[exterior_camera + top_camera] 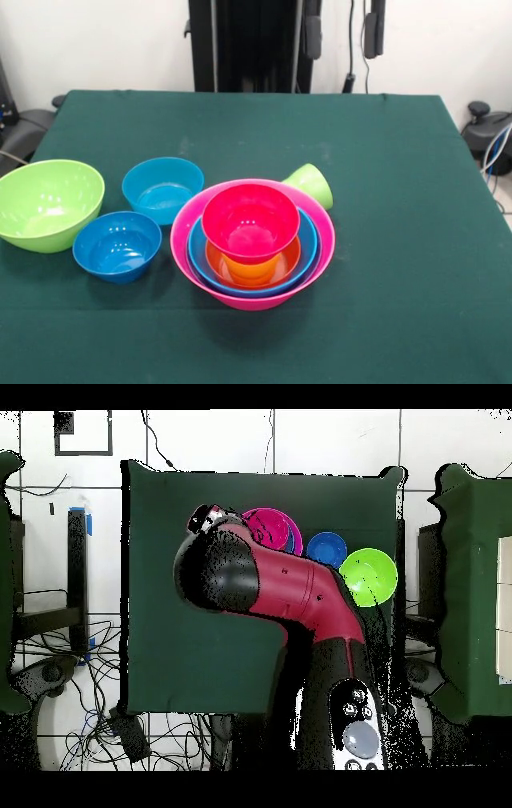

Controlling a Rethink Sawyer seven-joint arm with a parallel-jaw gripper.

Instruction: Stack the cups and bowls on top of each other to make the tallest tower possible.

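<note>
The tower stands at the table's middle in the front view. Its base is the big pink bowl [240,301]. A blue bowl [308,248] and an orange bowl [292,258] are nested in it, and a red-pink bowl [250,220] sits on top over a paler orange piece. The lime green cup [310,185] lies on its side behind the pink bowl, touching it. The gripper's two fingers show at the top of the front view. In the overhead view the red and black arm [290,594] reaches over the pink bowl [272,524]; its tip [205,516] shows in the front view too.
Left of the tower in the front view stand a big lime green bowl [48,204], a sky blue bowl [162,189] and a dark blue bowl [117,246]. The overhead view shows the blue bowl [326,547] and the green bowl [368,576] beside the arm.
</note>
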